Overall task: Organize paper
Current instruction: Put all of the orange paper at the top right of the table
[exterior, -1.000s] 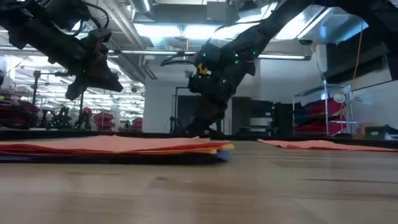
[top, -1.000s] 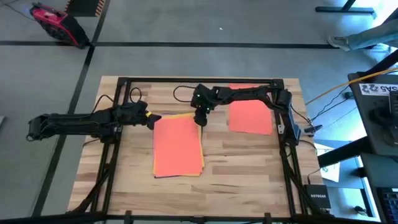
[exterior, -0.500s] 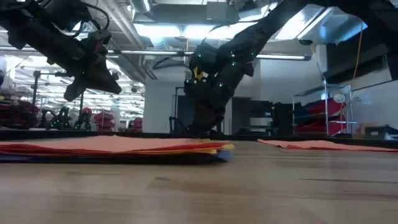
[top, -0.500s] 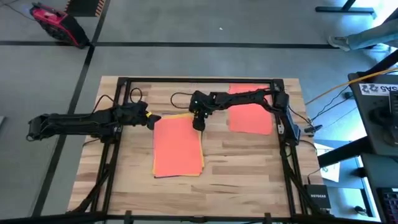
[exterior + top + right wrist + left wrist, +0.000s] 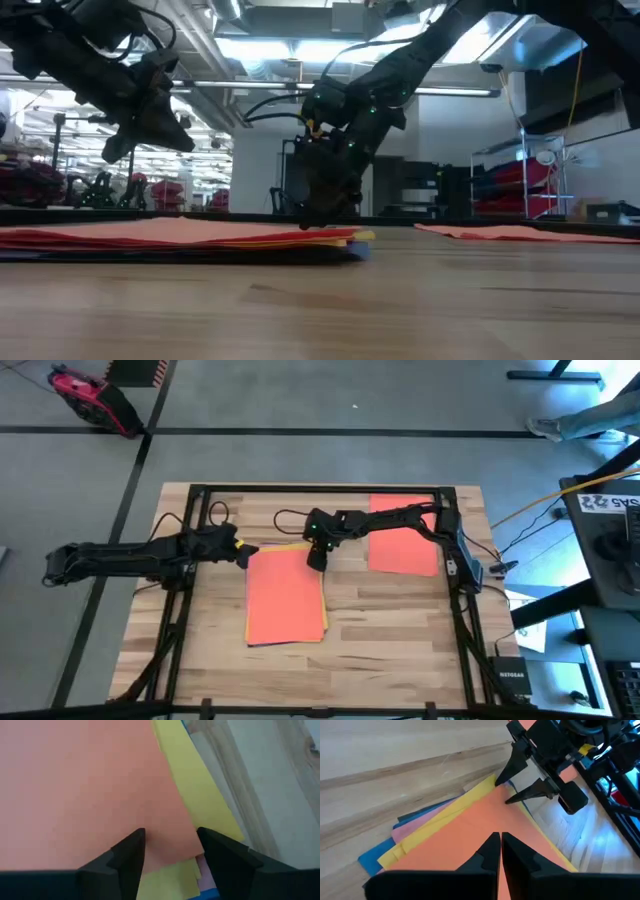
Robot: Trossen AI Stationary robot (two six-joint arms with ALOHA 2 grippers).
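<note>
We see a paper stack point(image 5: 285, 596) lying mid-table point(image 5: 390, 650), a single sheet point(image 5: 403, 546) to its right, farther back, well apart.

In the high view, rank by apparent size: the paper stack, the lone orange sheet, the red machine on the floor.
1. Paper stack, largest.
2. Lone orange sheet, partly under the right arm, so looks smaller.
3. Red machine, smallest; it sits farther from the camera, so true size is unsure.
</note>
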